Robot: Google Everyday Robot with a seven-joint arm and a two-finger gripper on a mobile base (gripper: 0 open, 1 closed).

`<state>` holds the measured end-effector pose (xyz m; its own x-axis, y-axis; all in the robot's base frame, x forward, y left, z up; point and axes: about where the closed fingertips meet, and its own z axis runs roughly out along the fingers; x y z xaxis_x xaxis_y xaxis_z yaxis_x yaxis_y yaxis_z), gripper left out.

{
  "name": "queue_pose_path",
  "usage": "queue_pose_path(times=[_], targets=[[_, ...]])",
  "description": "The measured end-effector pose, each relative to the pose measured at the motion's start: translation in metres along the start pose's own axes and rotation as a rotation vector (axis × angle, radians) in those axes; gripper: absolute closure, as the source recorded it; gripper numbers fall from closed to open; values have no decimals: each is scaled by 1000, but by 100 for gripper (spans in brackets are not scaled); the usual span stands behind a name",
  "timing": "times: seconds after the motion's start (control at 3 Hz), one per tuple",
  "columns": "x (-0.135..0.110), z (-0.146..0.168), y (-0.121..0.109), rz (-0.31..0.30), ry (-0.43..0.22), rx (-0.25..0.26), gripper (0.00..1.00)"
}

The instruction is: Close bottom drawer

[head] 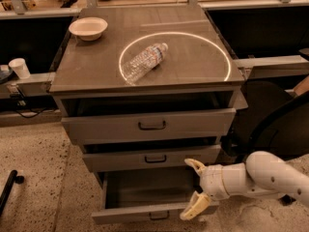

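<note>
The bottom drawer (130,215) is the lowest of three grey cabinet drawers. It stands pulled far out, with its empty inside showing and a small dark handle (159,216) on its slim front. My gripper (194,187) comes in from the right on a white arm. It is open, with one cream finger (195,165) up by the middle drawer's lower edge and the other (195,207) down at the right end of the bottom drawer's front. It holds nothing.
The top drawer (145,124) and middle drawer (152,157) are slightly open. A plastic bottle (143,62) lies inside a light ring on the cabinet top, with a white bowl (88,28) at the back left. A paper cup (20,67) stands on a left ledge. A dark chair (275,124) is to the right.
</note>
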<state>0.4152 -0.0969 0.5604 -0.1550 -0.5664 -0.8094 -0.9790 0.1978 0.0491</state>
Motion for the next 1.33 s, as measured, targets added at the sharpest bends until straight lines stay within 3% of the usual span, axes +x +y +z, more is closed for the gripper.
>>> queue_pose_path(times=[0.33, 0.67, 1.0, 1.33], targets=[[41, 41, -48, -71, -170, 106, 0], [40, 40, -47, -71, -168, 105, 0], [68, 61, -55, -52, -139, 90, 0], [122, 97, -58, -113, -60, 54, 0]])
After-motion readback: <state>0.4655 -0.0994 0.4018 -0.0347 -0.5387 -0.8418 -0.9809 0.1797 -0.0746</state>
